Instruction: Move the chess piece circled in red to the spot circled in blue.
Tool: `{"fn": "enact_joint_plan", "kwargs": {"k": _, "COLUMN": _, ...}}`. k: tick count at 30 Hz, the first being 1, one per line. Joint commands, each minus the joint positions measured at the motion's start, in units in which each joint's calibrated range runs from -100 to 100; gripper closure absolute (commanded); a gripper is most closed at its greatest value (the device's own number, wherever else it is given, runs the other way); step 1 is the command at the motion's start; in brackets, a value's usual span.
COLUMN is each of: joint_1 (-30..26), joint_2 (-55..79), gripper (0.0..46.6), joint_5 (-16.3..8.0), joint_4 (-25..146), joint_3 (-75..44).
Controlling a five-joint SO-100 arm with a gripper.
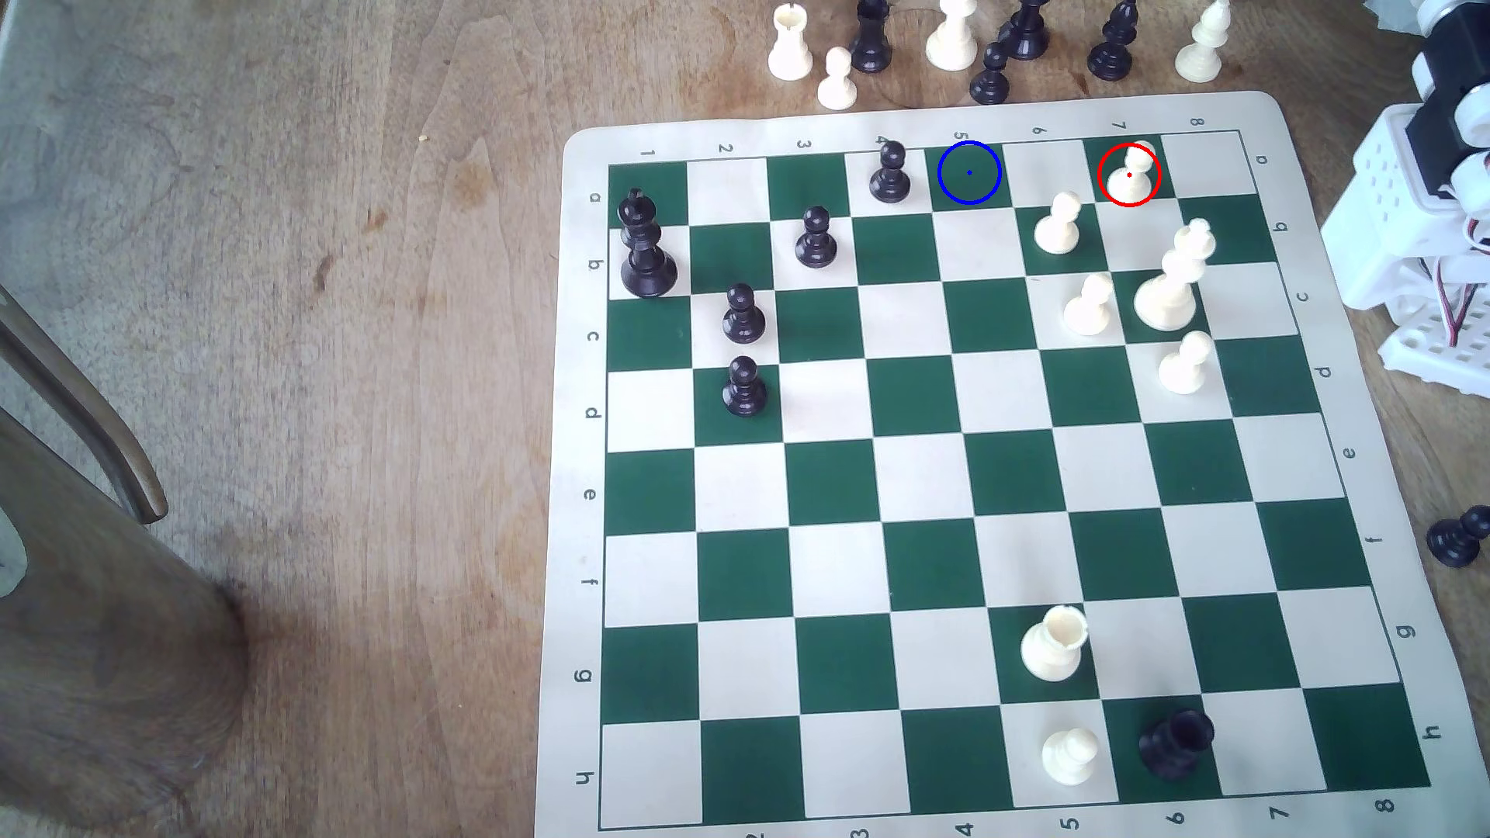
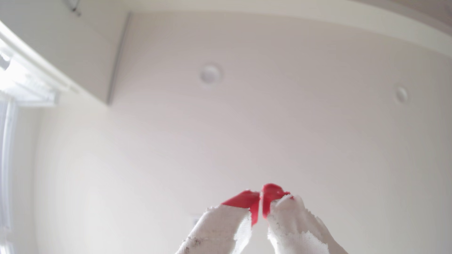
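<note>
The chess piece (image 1: 1130, 176), a cream pawn ringed in red, stands on a green square in the board's far row, toward the exterior view's right. The spot (image 1: 969, 172), a green square with a blue ring and dot, lies two squares to its left in the same row and is bare. A black pawn (image 1: 890, 172) stands just left of the spot. In the wrist view my gripper (image 2: 260, 195) points up at the ceiling, its red tips with white cloth wraps touching and nothing between them. The arm's white base (image 1: 1427, 234) sits off the board's right edge.
Cream pawns (image 1: 1058, 226) and a tall cream king (image 1: 1173, 278) cluster just below the ringed pawn. Black pieces stand on the board's left part (image 1: 645, 246). Captured pieces (image 1: 951, 36) line the table beyond the far edge. A rounded metal object is at the left.
</note>
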Motion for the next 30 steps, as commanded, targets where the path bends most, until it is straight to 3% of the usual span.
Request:
{"fn": "enact_joint_plan", "kwargs": {"k": 1, "joint_1": 0.9, "joint_2": 0.3, "gripper": 46.4, "joint_5": 0.3, "joint_4": -2.1, "joint_3": 1.0}}
{"fn": "enact_joint_plan", "kwargs": {"k": 6, "joint_1": 1.4, "joint_2": 0.3, "gripper": 46.4, "joint_5": 0.3, "joint_4": 12.1, "joint_3": -6.5}}
{"fn": "enact_joint_plan", "kwargs": {"k": 11, "joint_1": 5.2, "joint_2": 0.3, "gripper": 46.4, "joint_5": 0.0, "joint_4": 41.5, "joint_3": -23.8}}
{"fn": "enact_joint_plan", "kwargs": {"k": 18, "joint_1": 7.5, "joint_2": 0.3, "gripper": 46.4, "joint_5": 0.0, "joint_4": 59.4, "joint_3": -31.8}}
{"fn": "enact_joint_plan", "kwargs": {"k": 30, "joint_1": 17.7, "joint_2": 0.3, "gripper": 46.4, "joint_5": 0.2, "joint_4": 102.4, "joint_3": -50.2}}
